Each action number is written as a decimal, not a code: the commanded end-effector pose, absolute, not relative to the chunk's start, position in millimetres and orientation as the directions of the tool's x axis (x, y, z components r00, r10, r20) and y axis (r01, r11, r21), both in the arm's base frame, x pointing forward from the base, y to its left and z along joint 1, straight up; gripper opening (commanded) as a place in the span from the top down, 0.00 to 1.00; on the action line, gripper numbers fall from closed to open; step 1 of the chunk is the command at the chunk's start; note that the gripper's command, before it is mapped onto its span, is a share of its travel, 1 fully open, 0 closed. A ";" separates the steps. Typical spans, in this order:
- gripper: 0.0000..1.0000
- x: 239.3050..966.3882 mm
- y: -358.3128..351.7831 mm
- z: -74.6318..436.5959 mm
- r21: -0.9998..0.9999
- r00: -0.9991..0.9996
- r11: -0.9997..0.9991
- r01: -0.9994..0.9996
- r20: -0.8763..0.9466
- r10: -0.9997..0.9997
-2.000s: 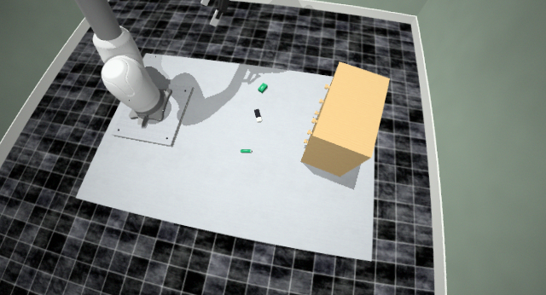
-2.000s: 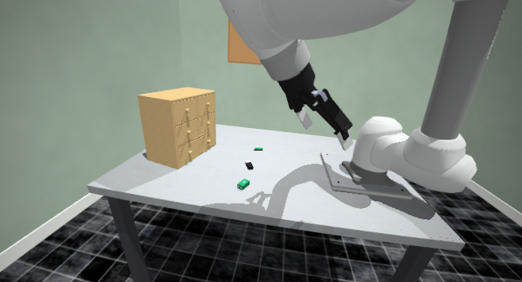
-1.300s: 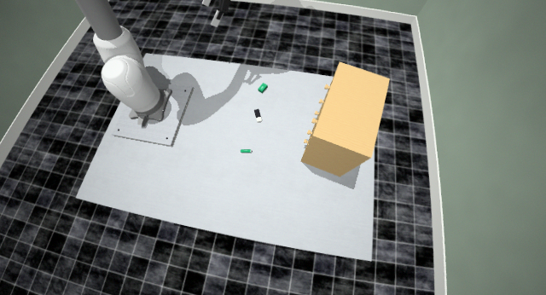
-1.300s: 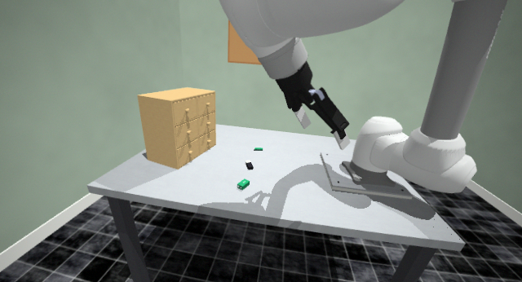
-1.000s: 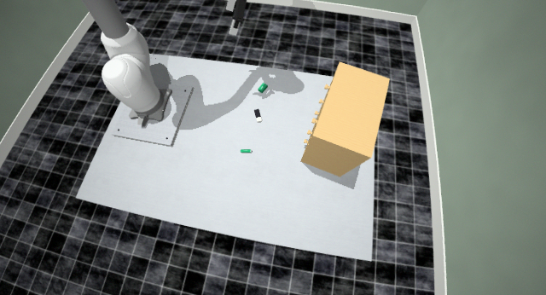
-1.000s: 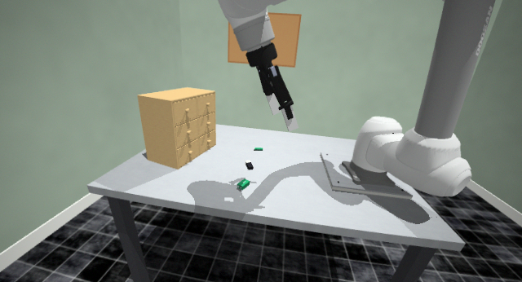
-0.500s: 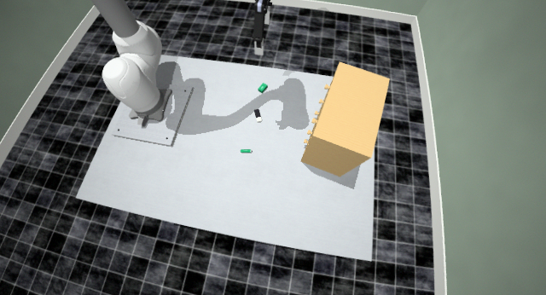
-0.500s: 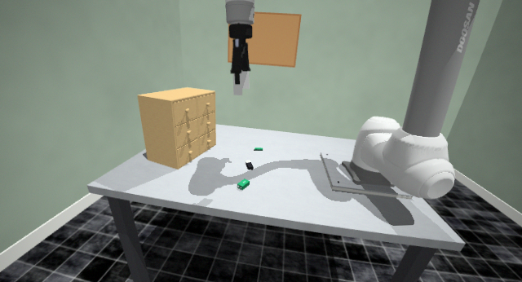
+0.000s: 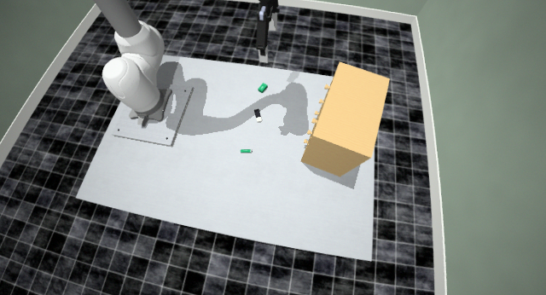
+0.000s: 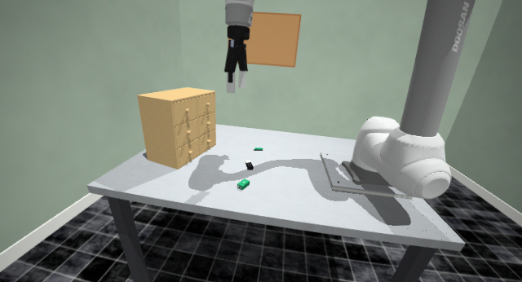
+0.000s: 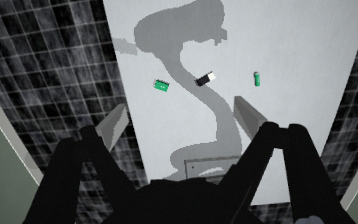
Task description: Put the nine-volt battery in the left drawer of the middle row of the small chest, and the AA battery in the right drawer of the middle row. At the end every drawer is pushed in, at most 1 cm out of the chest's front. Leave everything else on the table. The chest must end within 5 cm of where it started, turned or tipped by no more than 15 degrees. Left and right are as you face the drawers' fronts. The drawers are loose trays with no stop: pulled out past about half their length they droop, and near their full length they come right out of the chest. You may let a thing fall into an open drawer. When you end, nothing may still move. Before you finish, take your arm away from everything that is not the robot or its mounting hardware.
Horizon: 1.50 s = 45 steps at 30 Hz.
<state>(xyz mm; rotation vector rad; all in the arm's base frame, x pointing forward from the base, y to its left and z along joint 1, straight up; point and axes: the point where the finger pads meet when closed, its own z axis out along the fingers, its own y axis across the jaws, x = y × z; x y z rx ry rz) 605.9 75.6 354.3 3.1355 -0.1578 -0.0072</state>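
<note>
Nine-volt battery (image 9: 263, 88) (image 10: 243, 184) (image 11: 161, 86) lies loose on the table (image 9: 222, 188) (image 10: 285, 204) (image 11: 300, 30), well apart from the chest (image 9: 354, 112) (image 10: 161, 127). My gripper (image 9: 268, 41) (image 10: 236, 82) (image 11: 179, 109) hangs high, wide open and empty, presumably so I can choose an approach; the AA battery (image 9: 246, 151) (image 10: 258, 149) (image 11: 257, 79) also waits outside.

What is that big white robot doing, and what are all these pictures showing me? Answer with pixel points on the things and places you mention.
It is one robot arm. Its gripper (image 9: 269, 41) (image 10: 236, 84) (image 11: 179, 109) is like a hand with two fingers. They are wide open and hold nothing.

The top picture looks down from high up. The exterior one looks from the side. The wrist one looks past the fingers, from the arm's own wrist.

On the table (image 9: 205, 201) (image 10: 294, 209) (image 11: 300, 30) lie a chunky green battery (image 9: 263, 88) (image 10: 243, 184) (image 11: 161, 86), a thin green battery (image 9: 246, 151) (image 10: 258, 149) (image 11: 257, 79) and a small black-and-white thing (image 9: 258, 115) (image 10: 249, 165) (image 11: 205, 79). A wooden chest (image 9: 351, 112) (image 10: 159, 129) with six shut drawers stands there too.
</note>
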 end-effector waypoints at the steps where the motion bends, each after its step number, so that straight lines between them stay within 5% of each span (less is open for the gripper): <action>1: 0.00 609.0 75.0 301.8 0.003 0.979 -0.979 -0.204 -0.004 -0.204; 5: 0.00 607.9 74.2 260.6 0.003 0.959 -0.959 -0.285 -0.003 -0.285; 25: 0.00 613.3 72.5 253.7 0.003 0.956 -0.958 -0.287 0.065 -0.287; 45: 0.00 647.6 62.0 218.4 0.004 0.843 -0.958 -0.288 0.475 -0.252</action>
